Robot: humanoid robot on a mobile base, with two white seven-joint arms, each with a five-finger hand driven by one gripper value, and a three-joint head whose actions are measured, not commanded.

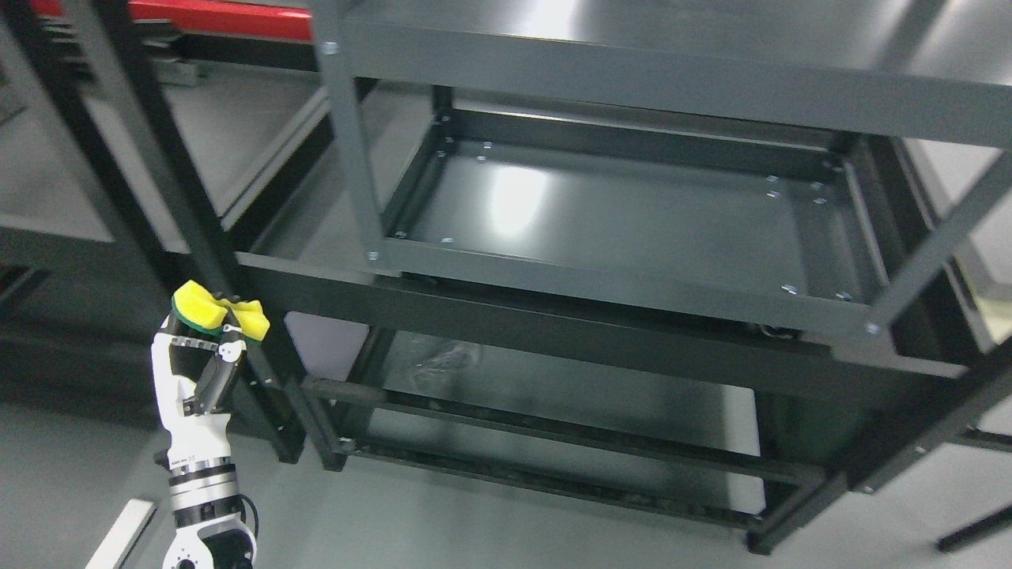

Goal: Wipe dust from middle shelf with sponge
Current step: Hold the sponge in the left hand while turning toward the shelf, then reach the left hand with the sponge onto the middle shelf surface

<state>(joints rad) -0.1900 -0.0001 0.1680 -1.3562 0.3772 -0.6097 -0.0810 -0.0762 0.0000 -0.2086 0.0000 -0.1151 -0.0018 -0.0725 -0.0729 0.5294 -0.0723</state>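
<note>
The left hand (198,371) rises from the bottom edge, well to the left of the dark grey metal shelving unit (356,158), its white-and-black fingers (225,359) clamped on a yellow sponge (217,312) with a green scouring layer, squeezed so it buckles in the middle. The sponge is held up in the air, left of and below the unit's front-left post, apart from the middle shelf (632,213), whose glossy tray lies bare under a bright reflection. A lower shelf (553,395) shows beneath that middle shelf.
</note>
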